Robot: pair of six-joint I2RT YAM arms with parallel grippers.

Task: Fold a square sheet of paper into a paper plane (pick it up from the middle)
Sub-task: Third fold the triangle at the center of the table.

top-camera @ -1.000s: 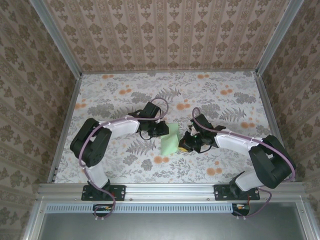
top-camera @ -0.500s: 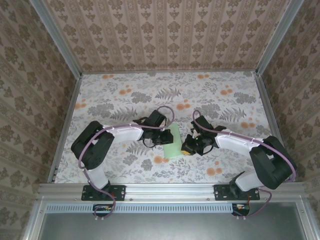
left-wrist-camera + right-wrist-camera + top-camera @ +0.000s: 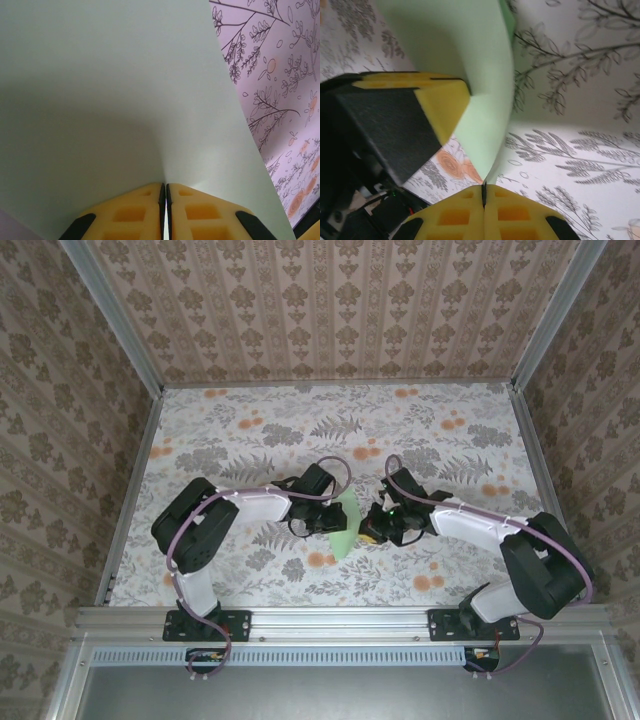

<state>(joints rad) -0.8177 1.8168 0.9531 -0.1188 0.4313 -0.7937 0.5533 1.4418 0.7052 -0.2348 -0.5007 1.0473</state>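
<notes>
The square sheet of paper (image 3: 346, 526), pale mint green, is lifted off the table's middle and held between both grippers. My left gripper (image 3: 329, 521) is nearly shut on its left side. In the left wrist view the paper (image 3: 125, 90) spreads wide above the nearly closed left gripper (image 3: 164, 186). My right gripper (image 3: 369, 531) is shut on the sheet's right edge. The right wrist view has the paper (image 3: 480, 75) curving up from the closed right gripper (image 3: 484, 189), with a yellow finger (image 3: 442, 102) of the left gripper pressed to its far side. A paper plane is out of view.
The floral-patterned tabletop (image 3: 450, 440) lies open behind and to both sides of the grippers. Metal rails (image 3: 130, 500) border it left and right, with patterned walls beyond. Both arm bases stand at the near edge.
The left gripper has swung right and nearer, toward the right gripper. The sheet between them now looks narrower and more bent. The right gripper has hardly moved.
</notes>
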